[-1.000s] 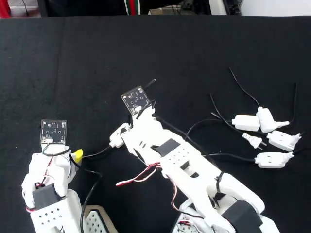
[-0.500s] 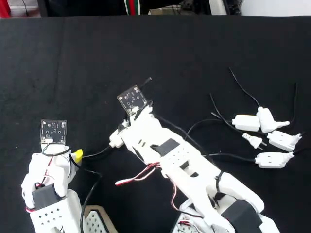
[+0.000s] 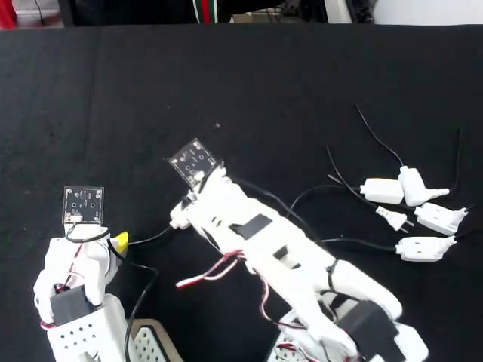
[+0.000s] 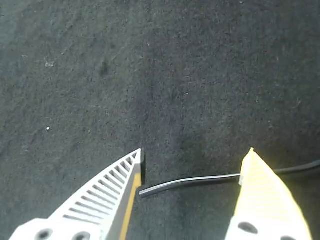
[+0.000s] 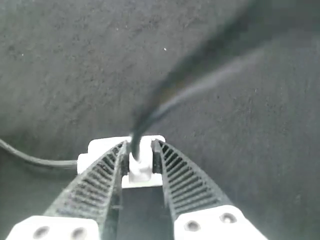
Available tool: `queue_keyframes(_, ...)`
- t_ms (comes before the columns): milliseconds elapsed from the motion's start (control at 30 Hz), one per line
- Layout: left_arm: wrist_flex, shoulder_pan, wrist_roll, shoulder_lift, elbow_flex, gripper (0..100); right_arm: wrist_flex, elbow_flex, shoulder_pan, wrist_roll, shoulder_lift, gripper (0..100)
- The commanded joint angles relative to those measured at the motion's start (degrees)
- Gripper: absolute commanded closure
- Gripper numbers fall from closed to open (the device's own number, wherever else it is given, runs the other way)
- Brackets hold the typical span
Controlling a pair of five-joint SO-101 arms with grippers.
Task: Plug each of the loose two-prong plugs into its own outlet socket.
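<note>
Your right arm has just swung. Over the last second its tag board has slid left and come down closer to the socket. The right pincer is clamped on the plug, fingers tight on both flanks, with the cable rising out of the plug's top.

The plug stands directly on the socket, touching it. Whether the prongs are fully home, you can't tell from here. That sweep looks to me like you tipping the plug to line it up and press, so I'd call this mid-insertion, not done.

Your left pincer sits off to the left of the socket, jaws spread wide, nothing in them. It hasn't budged in that second. A thin black lead lies on the tabletop between its tips, and it's probably the socket's own. If the socket skids as you push, that pincer looks close enough to pin the lead.

Well to the right of the socket, a loose plug lies among the other sockets, apart from both pincers. That leaves at least one more pairing after this one.
</note>
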Motion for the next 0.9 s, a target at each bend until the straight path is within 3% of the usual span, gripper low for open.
queue_keyframes(0,0.0,-0.3,-0.4,-0.2,-0.3,69,-1.0,-4.7,-0.4,1.1,3.1,98.7)
queue_keyframes(333,-0.2,-0.3,-0.5,-0.2,-0.3,69,-0.5,-5.0,-0.1,1.1,4.1,98.7)
queue_keyframes(600,-0.2,-0.3,-0.5,-0.2,-0.2,69,5.8,-5.9,0.8,1.1,0.7,98.7)
queue_keyframes(867,0.0,-0.3,-0.5,-0.2,-0.2,69,4.0,-2.8,1.4,1.0,-1.8,98.7)
